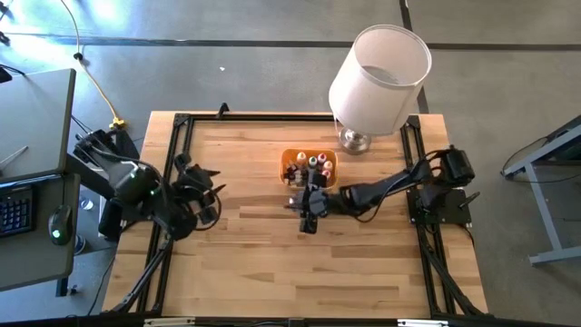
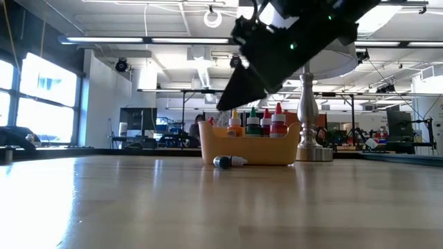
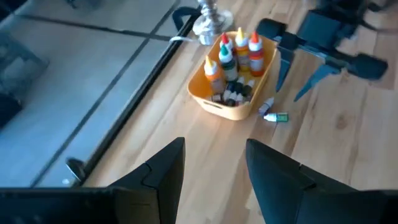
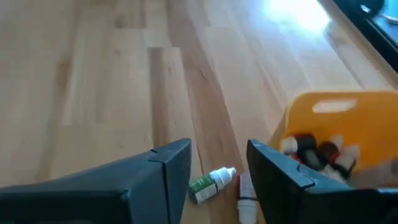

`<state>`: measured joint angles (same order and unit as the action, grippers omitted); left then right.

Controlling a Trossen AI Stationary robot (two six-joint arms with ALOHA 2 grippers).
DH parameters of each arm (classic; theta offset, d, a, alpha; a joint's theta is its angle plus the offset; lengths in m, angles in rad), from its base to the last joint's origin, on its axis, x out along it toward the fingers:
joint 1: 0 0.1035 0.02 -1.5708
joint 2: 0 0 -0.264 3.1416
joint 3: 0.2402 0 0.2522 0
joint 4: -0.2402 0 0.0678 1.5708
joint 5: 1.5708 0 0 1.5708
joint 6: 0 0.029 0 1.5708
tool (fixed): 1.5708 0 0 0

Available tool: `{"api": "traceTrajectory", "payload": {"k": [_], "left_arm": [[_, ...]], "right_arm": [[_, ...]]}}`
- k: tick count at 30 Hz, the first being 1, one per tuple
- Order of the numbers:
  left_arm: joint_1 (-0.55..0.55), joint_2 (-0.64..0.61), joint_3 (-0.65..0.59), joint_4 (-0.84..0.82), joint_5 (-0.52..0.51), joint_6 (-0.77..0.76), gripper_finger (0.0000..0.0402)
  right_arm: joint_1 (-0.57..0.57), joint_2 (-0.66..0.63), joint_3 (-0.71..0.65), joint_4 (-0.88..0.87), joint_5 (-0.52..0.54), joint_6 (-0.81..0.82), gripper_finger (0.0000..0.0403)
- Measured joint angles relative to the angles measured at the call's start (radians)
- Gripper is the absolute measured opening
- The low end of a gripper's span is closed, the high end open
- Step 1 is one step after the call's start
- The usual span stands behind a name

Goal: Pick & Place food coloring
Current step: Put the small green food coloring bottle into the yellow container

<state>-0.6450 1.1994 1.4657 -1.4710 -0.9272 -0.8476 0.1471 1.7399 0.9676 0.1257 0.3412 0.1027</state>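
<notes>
An orange tray (image 1: 310, 154) sits mid-table and holds several upright food coloring bottles (image 3: 231, 53) with red, yellow and green caps, plus dark ones lying inside (image 4: 317, 151). Two bottles lie on the wood in front of the tray: a green one with a white cap (image 4: 210, 184) (image 3: 275, 116) and a pale one (image 4: 245, 200). My right gripper (image 4: 217, 149) (image 1: 309, 216) hangs open above the table just short of these two, touching nothing. My left gripper (image 3: 214, 149) (image 1: 211, 191) waits open near the table's left edge.
A lamp with a white shade (image 1: 379, 68) and a metal base (image 1: 355, 140) stands just beyond the tray toward the far edge. A black frame (image 1: 182, 136) runs along the table's sides. Bare wood (image 1: 272, 263) lies toward the near edge.
</notes>
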Motion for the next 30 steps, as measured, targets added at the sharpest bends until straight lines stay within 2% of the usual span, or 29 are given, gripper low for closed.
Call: {"api": "traceTrajectory", "payload": {"k": [5, 9, 13, 20, 26, 30], "left_arm": [[-0.004, -0.038, -0.216, 0.172, -0.016, -0.101, 0.0166], [-0.003, -0.037, -0.286, 0.247, -0.012, -0.104, 0.0166], [-0.003, -0.028, -0.302, 0.285, -0.006, -0.103, 0.0166], [-0.003, -0.037, -0.301, 0.297, -0.047, -0.102, 0.0166], [-0.003, -0.036, -0.301, 0.297, -0.052, -0.101, 0.0166], [-0.003, -0.036, -0.301, 0.296, -0.053, -0.101, 0.0166]], "right_arm": [[0.045, 0.103, 0.0, 0.028, 0.141, 0.158, 0.014], [0.048, 0.138, 0.0, 0.029, 0.143, 0.275, 0.0137], [0.048, 0.14, 0.0, 0.034, 0.164, 0.306, 0.0133], [0.021, 0.142, 0.0, 0.036, 0.078, 0.394, 0.0132], [0.024, 0.199, 0.0, 0.053, 0.06, 0.396, 0.0133], [0.023, 0.218, 0.0, 0.051, 0.115, 0.39, 0.0133]]}}
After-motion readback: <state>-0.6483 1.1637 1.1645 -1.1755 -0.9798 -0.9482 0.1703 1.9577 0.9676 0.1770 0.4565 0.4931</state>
